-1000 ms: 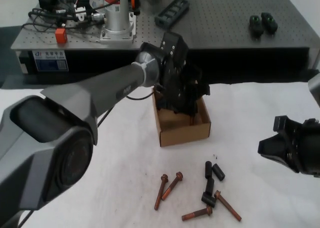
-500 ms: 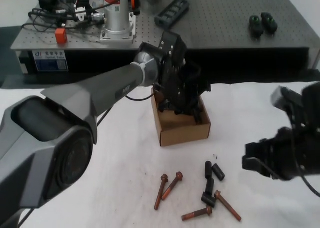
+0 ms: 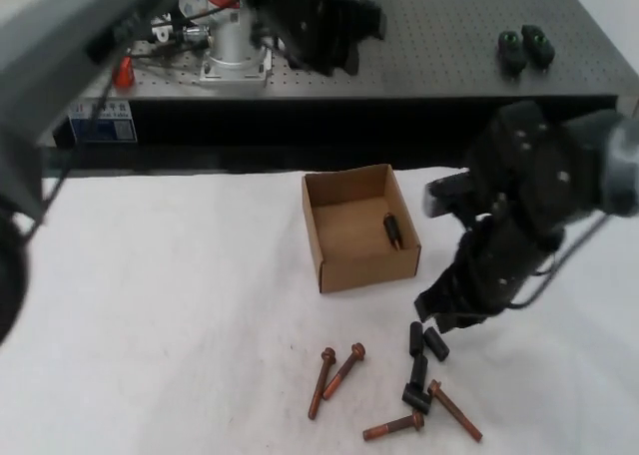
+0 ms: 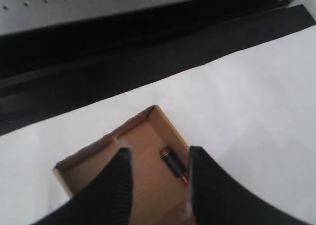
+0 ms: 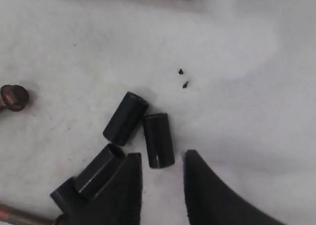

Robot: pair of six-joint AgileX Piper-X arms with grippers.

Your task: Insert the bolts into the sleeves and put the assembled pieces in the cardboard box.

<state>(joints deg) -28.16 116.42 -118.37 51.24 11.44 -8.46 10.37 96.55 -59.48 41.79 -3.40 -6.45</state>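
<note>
**Right claw over the sleeves, 1 finished piece in the box**

Nearest, 4 copper-coloured bolts point(image 3: 342, 372) lie loose on the white cloth point(image 3: 180, 355). Just beyond them, 4 black sleeves point(image 3: 419, 370) lie in a cluster. The right claw point(image 5: 162, 157) hangs low over them, its fingers parted a little, with the end of 1 sleeve between the tips. Farther on sits the cardboard box point(image 3: 367, 265), holding 1 assembled piece point(image 3: 392, 230) near its right-hand wall. The left claw point(image 4: 158, 153) hovers above the box, fingers slightly apart, holding nothing. Behind stands a metal bench point(image 3: 449, 66).

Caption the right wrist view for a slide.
Open right gripper hovers over loose black sleeves on the white cloth.
</note>
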